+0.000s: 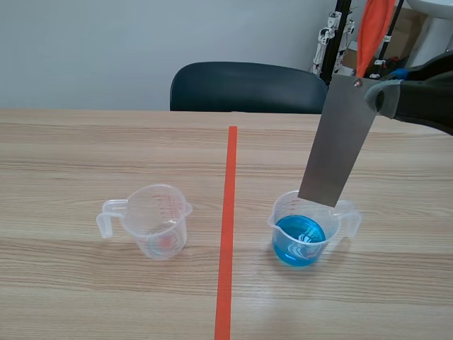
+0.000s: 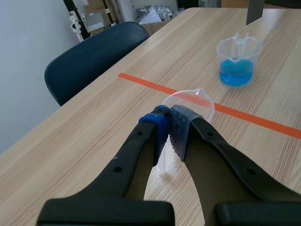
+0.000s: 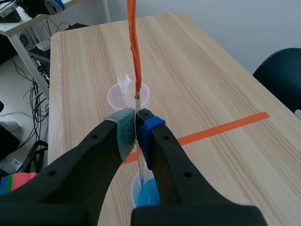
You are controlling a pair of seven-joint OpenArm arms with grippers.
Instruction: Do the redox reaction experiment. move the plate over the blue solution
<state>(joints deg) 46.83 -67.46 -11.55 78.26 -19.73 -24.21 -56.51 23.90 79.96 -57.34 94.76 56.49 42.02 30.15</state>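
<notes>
Over measuring cup [image 1: 283,207] right of tape line [image 1: 228,227]: grey metal plate [image 1: 338,138], hanging tilted, lower edge near rim, blue solution [image 1: 299,239] beneath; whether edge is inside cup, cannot tell. My right pincer [image 3: 136,118] clenched on plate's upper end, so sheet dangles free for lowering. Orange strip [image 1: 371,28] rises from top hole. My left pincer [image 2: 168,117] closed on nothing, moving by empty cup [image 1: 157,223], clear of work. Wooden table [image 1: 71,156].

Empty beaker [image 2: 195,100] mostly hidden behind left fingers [image 2: 181,130].
</notes>
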